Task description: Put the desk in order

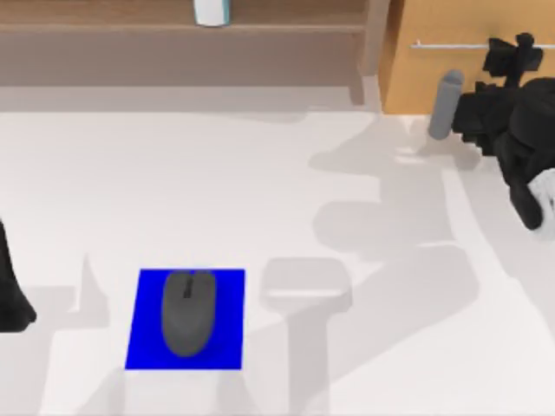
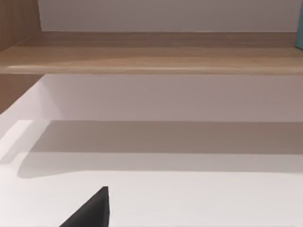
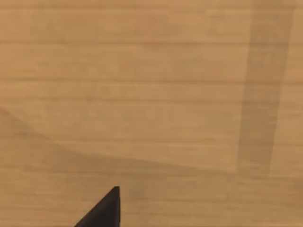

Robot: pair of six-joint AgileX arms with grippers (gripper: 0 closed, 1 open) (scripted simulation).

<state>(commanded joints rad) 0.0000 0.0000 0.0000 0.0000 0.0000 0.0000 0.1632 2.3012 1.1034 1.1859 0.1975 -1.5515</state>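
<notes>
Top view puts your right gripper (image 1: 512, 61) at 2 o'clock against the drawer unit (image 1: 451, 78); can't tell its fingers. Mouse (image 1: 188, 312) sits on the blue mat (image 1: 143, 347) at 7 on the desk (image 1: 260, 191), left arm (image 1: 13, 295) parked at 9.

Light-wood drawer front (image 3: 142, 94) faces the camera close up (soft shadows cross it), one dark fingertip (image 3: 106, 213) before it.

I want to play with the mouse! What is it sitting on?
The gray mouse lies on a blue mat, which lies flat on the white desk. The mat part under the mouse is hidden.
</notes>
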